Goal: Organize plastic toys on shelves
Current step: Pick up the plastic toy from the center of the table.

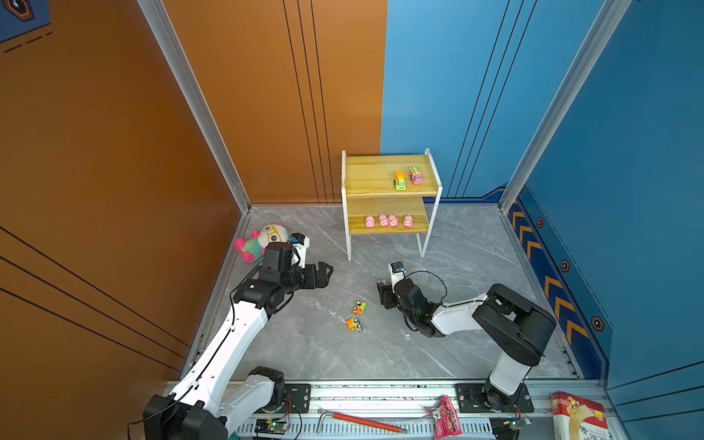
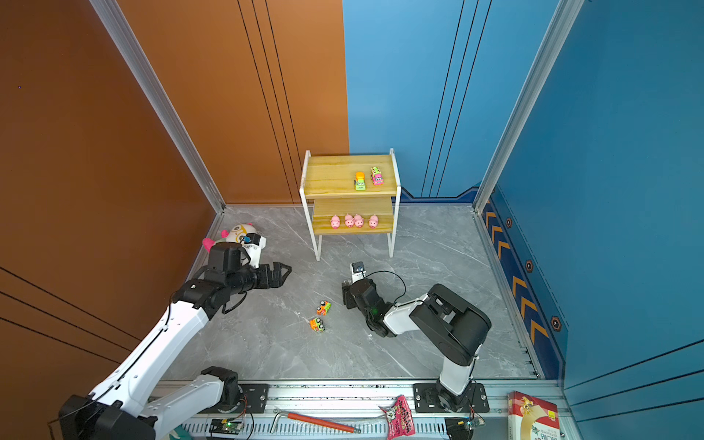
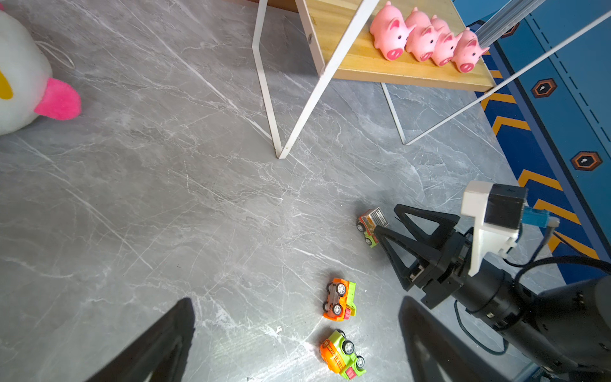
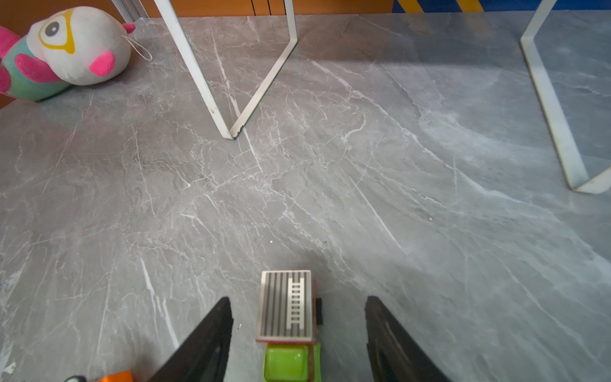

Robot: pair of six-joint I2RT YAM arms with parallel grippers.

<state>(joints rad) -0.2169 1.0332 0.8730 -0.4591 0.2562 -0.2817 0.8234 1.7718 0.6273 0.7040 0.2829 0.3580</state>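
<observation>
A grey marble-patterned surface is shown boxed in by orange walls on the left and blue walls on the right. The shelves are set at the far centre: a green-and-orange truck and a pink truck are parked on the upper board, and four pink pigs are lined along the lower. Two orange-and-green trucks are left tipped on their sides mid-surface, between the arms. A fifth truck — green cab, striped grey back — is straddled by the right gripper, its fingers parted with a gap on each side. The left gripper is held spread wide, nothing between its fingers. A plush doll at far left is partly hidden behind the left wrist. A red-handled tool, a pink packet and a box are laid along the near rail.
</observation>
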